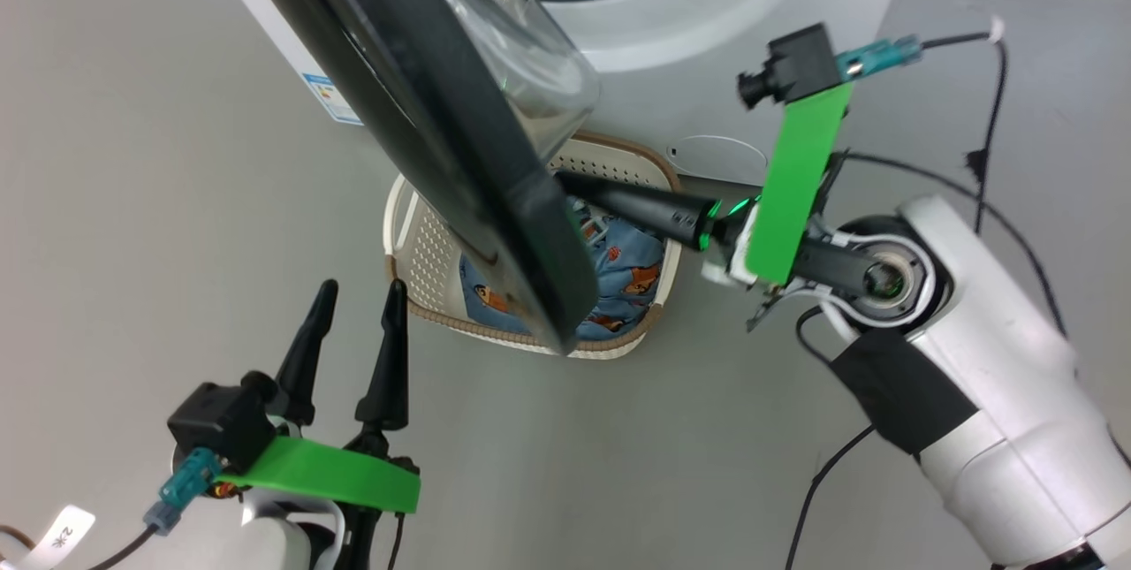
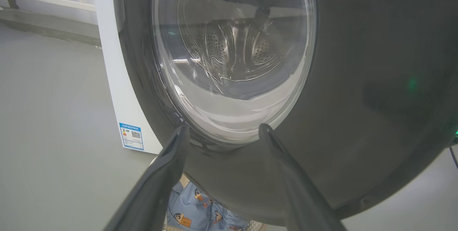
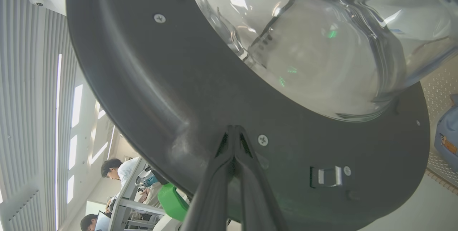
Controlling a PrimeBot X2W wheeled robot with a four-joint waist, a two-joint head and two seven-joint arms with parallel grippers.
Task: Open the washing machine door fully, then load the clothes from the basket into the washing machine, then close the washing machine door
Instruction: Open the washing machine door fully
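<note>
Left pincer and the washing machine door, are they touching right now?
Apart. The head view shows the open left pincer low at the left, with the basket showing between its fingertips and the black rim of the washing machine door.

Door [image 2: 375, 80] rim glossy black plastic; window [image 2: 232, 62] clear glass; drum [image 2: 229, 48] perforated steel; basket [image 1: 424, 243] perforated plastic; clothes [image 1: 627, 265] cloth.

Grey floor [image 1: 132, 155] lies all around me, a white railing [image 2: 53, 1] stands at its far edge, and a person in white [image 3: 123, 168] sits beyond.
</note>
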